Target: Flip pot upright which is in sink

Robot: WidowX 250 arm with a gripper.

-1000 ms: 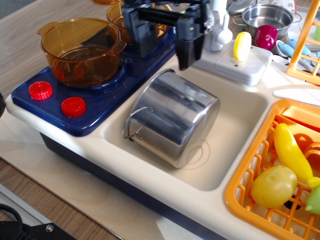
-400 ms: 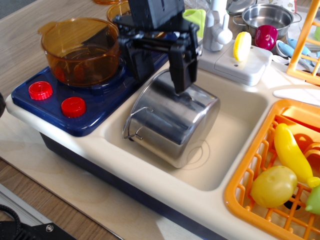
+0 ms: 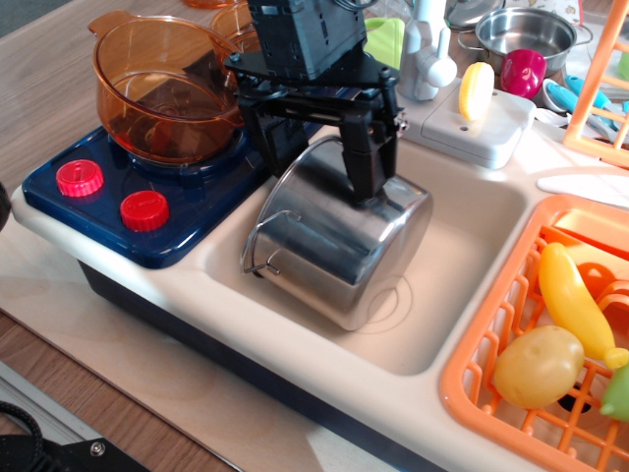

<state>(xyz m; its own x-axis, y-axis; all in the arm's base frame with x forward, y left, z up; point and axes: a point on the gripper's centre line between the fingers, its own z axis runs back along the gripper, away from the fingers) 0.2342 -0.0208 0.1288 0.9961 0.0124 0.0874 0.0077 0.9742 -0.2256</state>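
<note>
End effector (image 3: 316, 157) has dropped since 1 s ago: it was hovering above the stove edge, now it is low over the upper end of the pot (image 3: 334, 236), right finger on or just at the steel wall, left finger down by the stove side. Fingers apart, nothing gripped. Cannot tell whether the left finger is inside the rim or outside it; the black body hides that spot.

Pot has not moved across the 3 frames. It lies on its side in the left part of the sink (image 3: 462, 265), leaning against the wall next to the navy stove (image 3: 177, 187), 1 wire handle sticking out at lower left.

Side effect: the amber pot (image 3: 167, 93) on the near burner has shifted up and tilted since the last frame, looks like the arm nudged it. Worth watching.

My read: approach is nearly finished, grasp not made yet, so the flip itself is still ahead. Polished round steel will likely slip unless the fingers pinch the rim or wall.

Surroundings: wood-tone table (image 3: 59, 285) under the toy kitchen unit, orange dish rack (image 3: 491, 354) at right holding plastic fruit, faucet block and a smaller steel pan (image 3: 526, 34) behind. Free room in the basin is on the right half; stove side is tight.
</note>
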